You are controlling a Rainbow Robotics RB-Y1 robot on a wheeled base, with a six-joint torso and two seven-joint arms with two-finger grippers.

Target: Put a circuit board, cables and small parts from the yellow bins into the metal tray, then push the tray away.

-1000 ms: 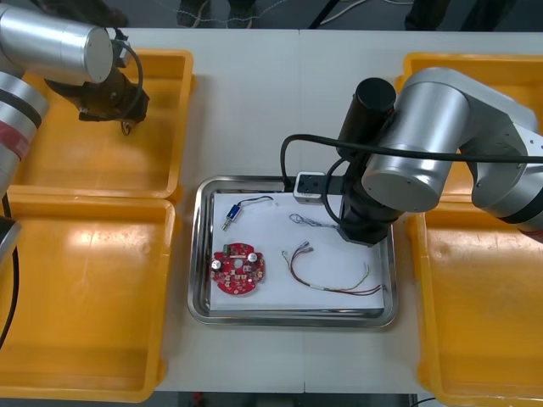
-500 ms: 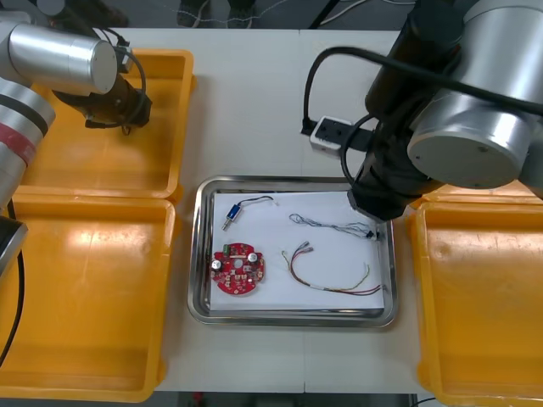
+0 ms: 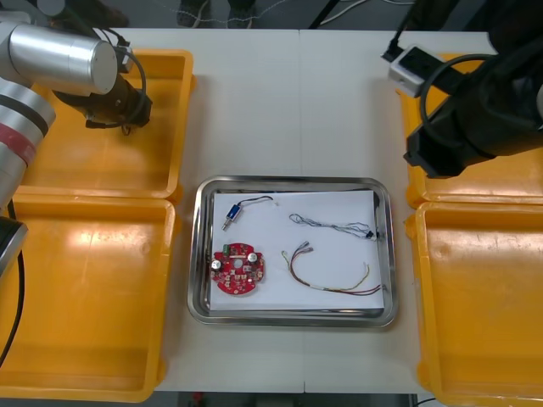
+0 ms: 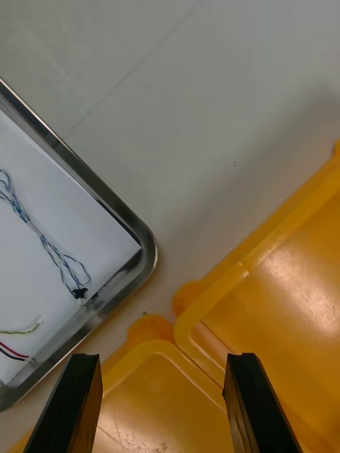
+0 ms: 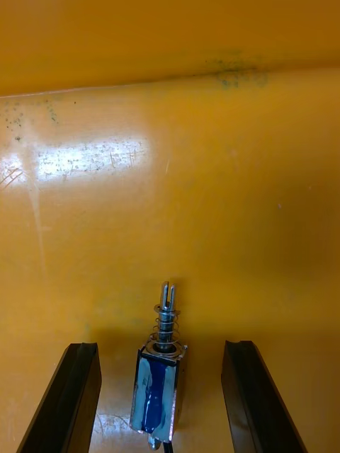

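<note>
Jaws of left gripper (image 5: 161, 347) stand apart flanking small metal part (image 5: 158, 393).

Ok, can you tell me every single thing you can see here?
metal tray: one, shiny, white inside, in the middle.
yellow bins: four, two each side of it.
circuit board: one, red, tray's near left.
twisted blue and white cable: one, tray's far right.
red and yellow cable: one, tray's near right.
small metal parts: two, silver and blue, one tray's far left, one in the far left bin.
left gripper: one, black, open, fingers beside that bin's part.
right gripper: one, black, open, above the right bins' rims.
</note>
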